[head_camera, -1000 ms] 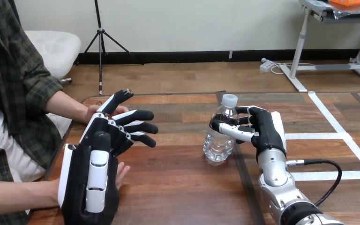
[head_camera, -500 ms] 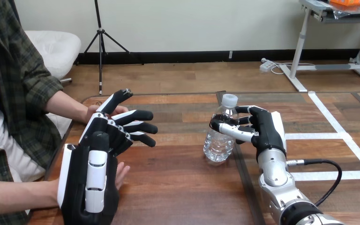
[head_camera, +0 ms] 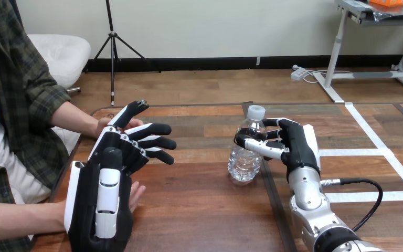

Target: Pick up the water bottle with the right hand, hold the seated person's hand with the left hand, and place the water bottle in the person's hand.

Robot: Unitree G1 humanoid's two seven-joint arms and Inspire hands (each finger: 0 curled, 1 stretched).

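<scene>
Clear plastic water bottle upright on wooden worktop, right hand curled round it; left hand spread, partly hiding person's hands.

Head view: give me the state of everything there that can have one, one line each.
water bottle: upright on the table, cap on, gripped near its neck.
right hand: shut on the water bottle.
left hand: open, fingers spread, raised.
person's farther hand: partly hidden behind the left hand; contact unclear.
person's nearer hand: open, fingers showing beside the left hand.
</scene>
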